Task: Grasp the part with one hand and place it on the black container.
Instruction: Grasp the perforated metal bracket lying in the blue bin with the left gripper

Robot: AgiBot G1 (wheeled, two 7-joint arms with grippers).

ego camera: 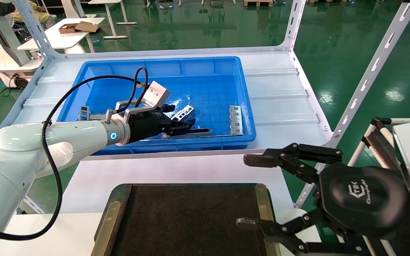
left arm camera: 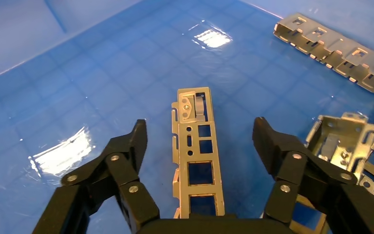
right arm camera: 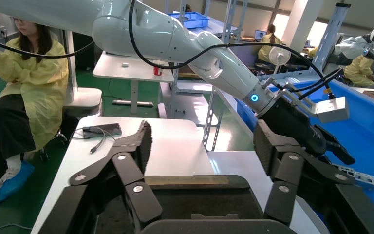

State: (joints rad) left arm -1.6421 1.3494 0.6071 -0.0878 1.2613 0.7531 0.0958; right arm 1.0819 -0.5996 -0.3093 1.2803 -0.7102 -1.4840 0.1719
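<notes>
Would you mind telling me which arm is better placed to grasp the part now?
The left. The left gripper is open inside the blue bin, its fingers straddling the part. The right gripper hangs open by the black container, away from the bin.

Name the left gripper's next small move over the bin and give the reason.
Probably lower and close: the left gripper is open, its fingers on either side of the part, which lies flat on the blue bin floor, not yet gripped. The right gripper waits open by the black container.
</notes>
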